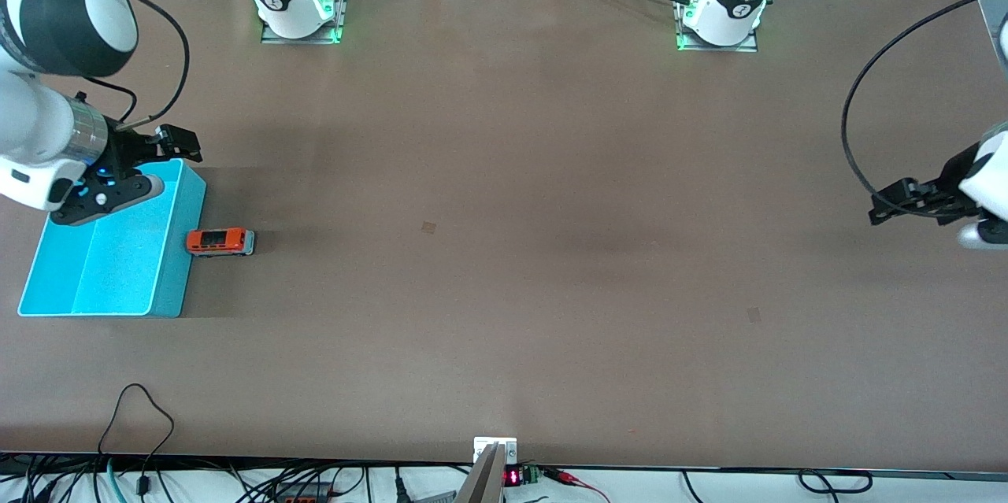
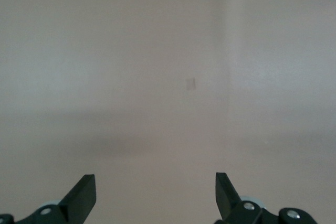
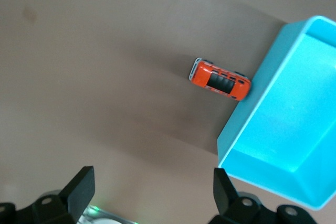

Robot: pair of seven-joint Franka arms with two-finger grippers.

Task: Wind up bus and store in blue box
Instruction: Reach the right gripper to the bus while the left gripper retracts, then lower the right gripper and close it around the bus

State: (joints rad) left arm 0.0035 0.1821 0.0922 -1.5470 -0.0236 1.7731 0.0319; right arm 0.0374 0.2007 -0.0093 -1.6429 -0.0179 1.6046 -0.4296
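Front view: bus point(image 1: 220, 242) is sitting on the desk point(image 1: 504, 251), wheels down, one end touching or just short of the blue box point(image 1: 169, 271) outer wall, on the side toward the left arm's end. Box is empty as far as visible; bus not in it, so no step looks done yet.

Right gripper point(image 1: 146, 164) is hovering over the box's farther corner, fingers spread wide, holding nothing. Right wrist view is showing bus point(image 3: 220, 80) lying against box wall point(image 3: 262, 103), both ahead of the open fingers point(image 3: 81, 187).

Left gripper point(image 1: 906, 202) is hanging over bare desk at the left arm's end, well apart from bus; fingers open, empty; arm moving.

Judgement: approach stage. Next move calls for right gripper dropping onto bus, gripping its sides w/o nudging the box, then pull-back on the desk for winding.

Surface: plain brown desk, few faint marks, cables along both edges.
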